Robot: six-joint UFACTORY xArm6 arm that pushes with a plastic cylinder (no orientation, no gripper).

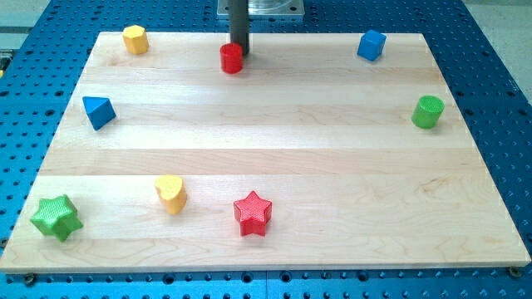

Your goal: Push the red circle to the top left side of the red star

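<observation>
**Mia:** What is on the wooden board (274, 158)? Start at the left.

**Ben:** In the lower left corner sits a green star (56, 218). Higher up on the left is a blue triangle (98, 111). In the upper left is a yellow block (135, 39); it looks six-sided. Lower down, left of the middle, is a yellow heart (170, 193).

**Mia:** And the red ones?

**Ben:** The red circle (232, 58) is near the top edge, a bit left of the middle. The red star (252, 213) is near the bottom, almost straight below it. They are well apart.

**Mia:** Where is the robot?

**Ben:** My tip (241, 51) is right behind the red circle, at its upper right side. It looks like it is touching it, or just beside it. It is only a dark rod. It has no hand to open or close, so it holds nothing. It can only push.

**Mia:** What is on the right?

**Ben:** A blue cube (371, 45) in the upper right, and a green round block (428, 111) by the right edge.

**Mia:** Is the job done?

**Ben:** No. I think it is just starting. The red circle must go far down the board and stop just up and left of the red star. The tip sits on the good side for that push. The way down looks free, but the circle should not bump the yellow heart.
</observation>
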